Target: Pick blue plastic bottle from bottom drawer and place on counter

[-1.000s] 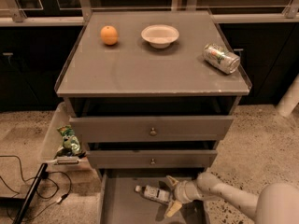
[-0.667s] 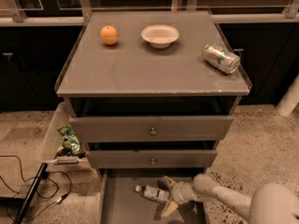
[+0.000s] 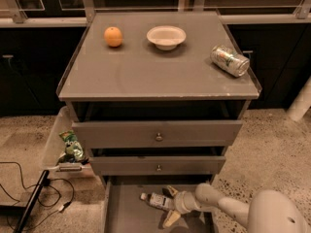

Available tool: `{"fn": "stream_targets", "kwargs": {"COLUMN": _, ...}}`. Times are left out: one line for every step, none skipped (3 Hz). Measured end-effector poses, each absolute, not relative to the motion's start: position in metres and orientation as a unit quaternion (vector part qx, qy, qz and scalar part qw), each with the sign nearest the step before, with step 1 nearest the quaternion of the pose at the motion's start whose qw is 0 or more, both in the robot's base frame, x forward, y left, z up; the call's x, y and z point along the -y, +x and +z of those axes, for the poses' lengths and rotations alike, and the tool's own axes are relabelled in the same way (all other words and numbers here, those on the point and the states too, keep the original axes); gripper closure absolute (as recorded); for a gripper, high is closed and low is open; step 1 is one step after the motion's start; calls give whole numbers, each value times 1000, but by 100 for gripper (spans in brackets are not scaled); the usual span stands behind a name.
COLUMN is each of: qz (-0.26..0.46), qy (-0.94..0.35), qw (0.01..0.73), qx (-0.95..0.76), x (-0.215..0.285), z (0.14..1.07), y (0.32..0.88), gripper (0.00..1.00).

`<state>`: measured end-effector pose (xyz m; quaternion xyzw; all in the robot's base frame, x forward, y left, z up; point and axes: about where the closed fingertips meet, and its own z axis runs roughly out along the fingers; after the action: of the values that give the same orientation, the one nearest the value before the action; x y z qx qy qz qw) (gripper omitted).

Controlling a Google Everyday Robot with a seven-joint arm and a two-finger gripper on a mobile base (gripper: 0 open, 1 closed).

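The blue plastic bottle [image 3: 154, 200] lies on its side in the open bottom drawer [image 3: 127, 214], white cap to the left. My gripper [image 3: 169, 206] is down in the drawer at the bottle's right end. It is open, with one finger behind the bottle and one finger [image 3: 170, 219] in front of it. The bottle's base sits between the fingers, and they are not closed on it. My arm [image 3: 228, 208] reaches in from the lower right. The counter [image 3: 146, 74] is the grey top of the cabinet.
On the counter are an orange [image 3: 113, 36], a white bowl [image 3: 166, 36] and a dented green-and-silver can [image 3: 229, 60] near the right edge. Two knobbed drawers are shut above the bottom drawer. A bin with a green bag [image 3: 71, 147] and cables lie on the floor at left.
My gripper has moved a little to the left along the drawer, so its fingers now reach around the bottle's right end. The bottle has not moved.
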<state>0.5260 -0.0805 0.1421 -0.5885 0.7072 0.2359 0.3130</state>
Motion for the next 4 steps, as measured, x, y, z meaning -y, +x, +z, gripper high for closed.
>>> {"fn": "stream_targets", "kwargs": {"qz": 236, "qy": -588, "qw": 313, "qx": -707, "x": 80, "z": 142, "y": 526, "gripper": 19}}
{"fn": "stream_targets", "kwargs": {"qz": 236, "qy": -588, "qw": 313, "qx": -707, "x": 80, "z": 142, "y": 526, "gripper": 42}}
{"fn": "stream_targets", "kwargs": {"qz": 236, "qy": -588, "qw": 313, "qx": -707, "x": 80, "z": 142, "y": 526, "gripper": 65}}
{"fn": "stream_targets", "kwargs": {"qz": 236, "qy": -588, "qw": 313, "qx": -707, "x": 80, "z": 142, "y": 526, "gripper": 88}}
